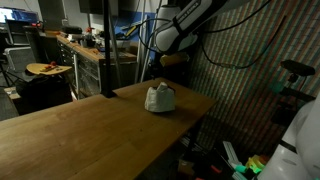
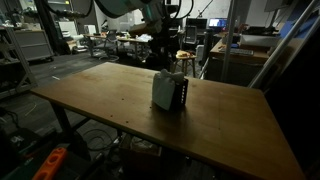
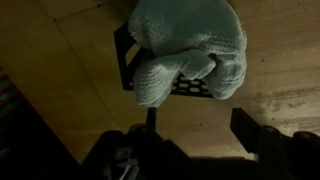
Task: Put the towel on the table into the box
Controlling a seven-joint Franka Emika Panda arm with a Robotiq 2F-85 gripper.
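The towel (image 3: pixel 190 45) sits bunched into a pale, rumpled mound on top of the box (image 3: pixel 125 65). It fills the opening and bulges over the rim, so only strips of black mesh wall show at the mound's 9 o'clock and 6 o'clock. In the wrist view the pair lies at 12 o'clock from the end effector (image 3: pixel 200 135), with a band of bare wood between them. Nothing touches the cloth.

The end effector stands wide apart. Its two dark fingers (image 3: pixel 250 130) rise from the lower edge of the wrist view, one at 7 o'clock and one at 5 o'clock of the towel, and only the worktop (image 3: pixel 270 60) shows between them. It holds nothing.

In both exterior views the towel (image 1: pixel 160 97) (image 2: pixel 163 85) reads as a light lump on the dark box (image 2: pixel 178 97). The box stands upright on the light brown worktop near its far edge. The arm (image 1: pixel 185 25) (image 2: pixel 158 18) hangs above, at about 12 o'clock of the box, clear of it.
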